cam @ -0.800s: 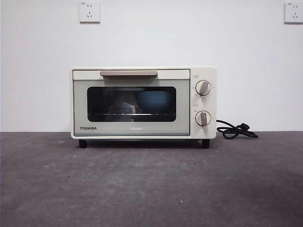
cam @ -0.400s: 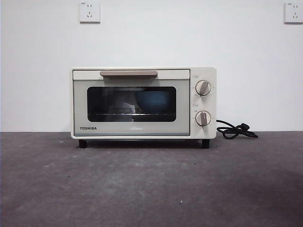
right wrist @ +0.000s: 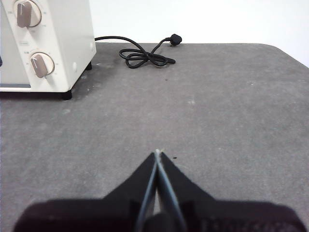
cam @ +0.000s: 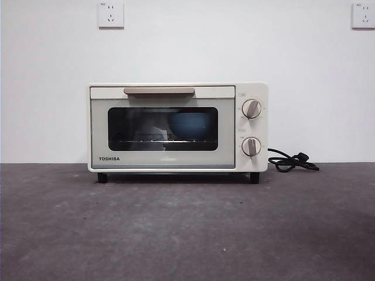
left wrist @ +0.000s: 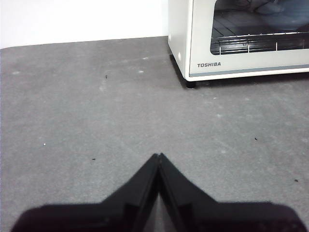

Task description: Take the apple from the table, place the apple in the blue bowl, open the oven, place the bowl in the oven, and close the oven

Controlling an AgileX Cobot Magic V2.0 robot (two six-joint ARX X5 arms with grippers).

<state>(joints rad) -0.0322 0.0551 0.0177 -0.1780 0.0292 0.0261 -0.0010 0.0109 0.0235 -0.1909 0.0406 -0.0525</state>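
Observation:
The cream-white oven (cam: 177, 127) stands on the dark grey table (cam: 187, 228) with its glass door shut. Behind the glass, on the wire rack, sits the blue bowl (cam: 190, 124). The apple is hidden. My left gripper (left wrist: 158, 157) is shut and empty, low over the table off the oven's (left wrist: 241, 38) left front corner. Off the oven's (right wrist: 46, 46) knob side, over bare table, my right gripper (right wrist: 157, 153) is also shut and holds nothing. Neither arm shows in the front view.
The oven's black cord (cam: 291, 161) lies coiled on the table to its right, also in the right wrist view as a cord (right wrist: 145, 55). Two wall sockets (cam: 111, 14) sit high on the white wall. The table's far right corner edge (right wrist: 289, 53) shows.

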